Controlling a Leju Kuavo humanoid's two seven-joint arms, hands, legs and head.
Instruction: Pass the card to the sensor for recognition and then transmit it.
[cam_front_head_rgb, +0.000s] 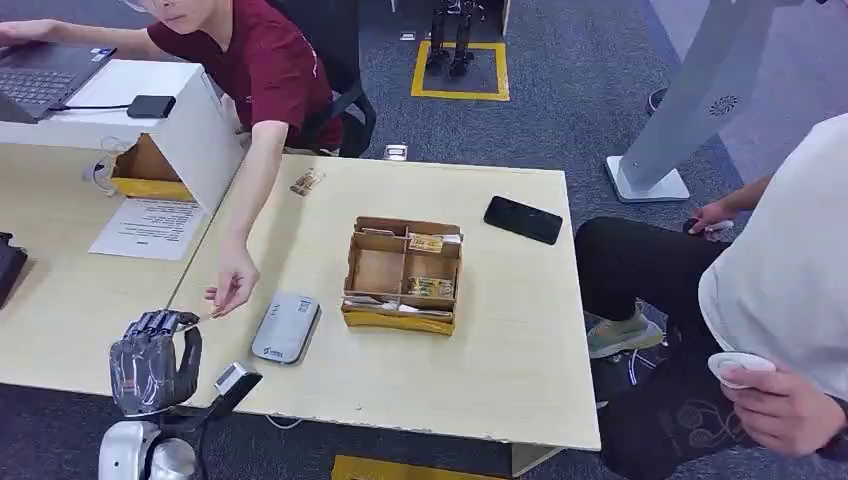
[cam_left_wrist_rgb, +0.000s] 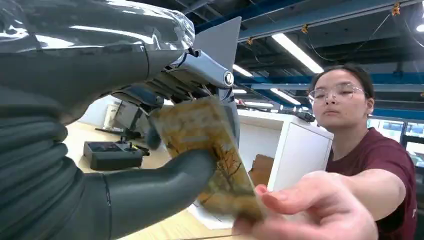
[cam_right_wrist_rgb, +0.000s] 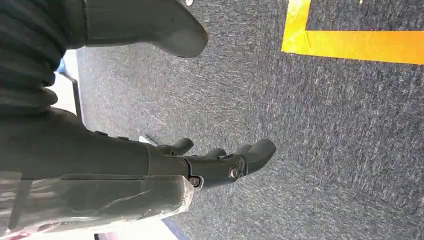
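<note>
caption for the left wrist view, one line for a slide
Left hand holds a yellow card as a person's hand reaches its end.

Grey carpet (cam_front_head_rgb: 560, 130) with yellow floor tape (cam_front_head_rgb: 460, 92); ceiling strip lights (cam_left_wrist_rgb: 297, 52).

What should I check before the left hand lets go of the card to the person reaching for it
1. Yellowish patterned card held between the left hand's thumb and fingers: ok.
2. Person's hand at the card's free end: ok, touching it; firm grasp: cannot tell.
3. Card already read by the grey rounded sensor box: cannot tell.
4. Card clear of the sensor and the cardboard compartment box: ok.
5. Right hand empty, hanging over carpet: ok.
</note>
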